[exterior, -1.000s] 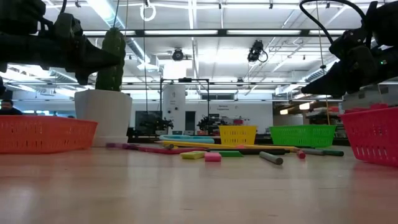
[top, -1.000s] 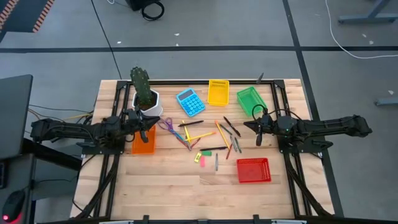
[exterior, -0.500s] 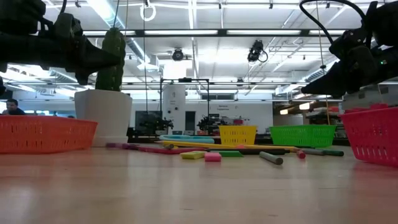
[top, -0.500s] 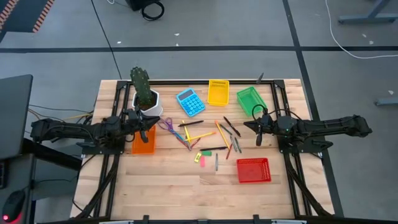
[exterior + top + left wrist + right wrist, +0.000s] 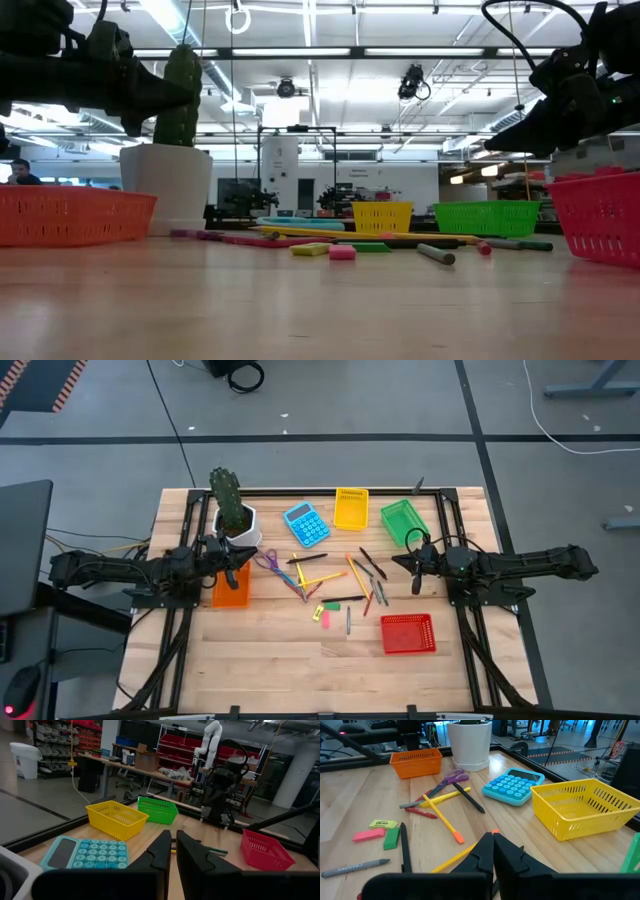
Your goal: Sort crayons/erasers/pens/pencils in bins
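I see two matte black arms, slim jointed segments. Left gripper: dark tapered fingers, smooth wedge-shaped tips. Right gripper: same black angular fingers. My low view: black cable looped above right arm.

Pens, pencils & erasers lie mid-bench, w/ bins around them; calculator behind, plant pot at left.
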Motion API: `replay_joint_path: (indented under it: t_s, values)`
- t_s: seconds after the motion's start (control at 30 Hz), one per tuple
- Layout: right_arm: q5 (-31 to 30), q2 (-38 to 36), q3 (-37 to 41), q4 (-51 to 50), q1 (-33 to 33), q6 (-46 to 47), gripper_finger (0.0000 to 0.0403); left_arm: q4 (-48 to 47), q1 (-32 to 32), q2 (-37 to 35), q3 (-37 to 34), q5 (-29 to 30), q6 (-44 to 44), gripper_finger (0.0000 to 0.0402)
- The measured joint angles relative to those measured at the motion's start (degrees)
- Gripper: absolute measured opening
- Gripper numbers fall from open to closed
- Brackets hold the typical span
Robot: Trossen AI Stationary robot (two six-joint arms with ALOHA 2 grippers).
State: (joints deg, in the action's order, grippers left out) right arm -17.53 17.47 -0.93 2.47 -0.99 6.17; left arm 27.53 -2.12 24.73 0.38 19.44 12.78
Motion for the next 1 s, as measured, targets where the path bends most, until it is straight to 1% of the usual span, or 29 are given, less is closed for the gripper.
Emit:
replay_joint_path:
  t_s: [0.27, 0.6, 0.9, 0.97, 1.0]
  values:
    - [0.0, 0.0, 0.0, 0.0, 0.0, 0.0, 0.0014, 0.0, 0.0, 0.0, 0.0, 0.0, 0.0, 0.0025]
    - [0.0, 0.0, 0.0, 0.0, 0.0, 0.0, 0.0014, 0.0, 0.0, 0.0, 0.0, 0.0, 0.0, 0.0036]
    - [0.0, 0.0, 0.0, 0.0, 0.0, 0.0, 0.0014, 0.0, 0.0, 0.0, 0.0, 0.0, 0.1, 0.0025]
    - [0.0, 0.0, 0.0, 0.0, 0.0, 0.0, 0.0014, 0.7, 0.0, 0.0, 0.0, 0.0, 1.7, 0.0026]
    - [0.0, 0.0, 0.0, 0.0, 0.0, 0.0, 0.0014, 1.1, 0.0, 0.0, 0.0, 0.0, 4.2, 0.0027]
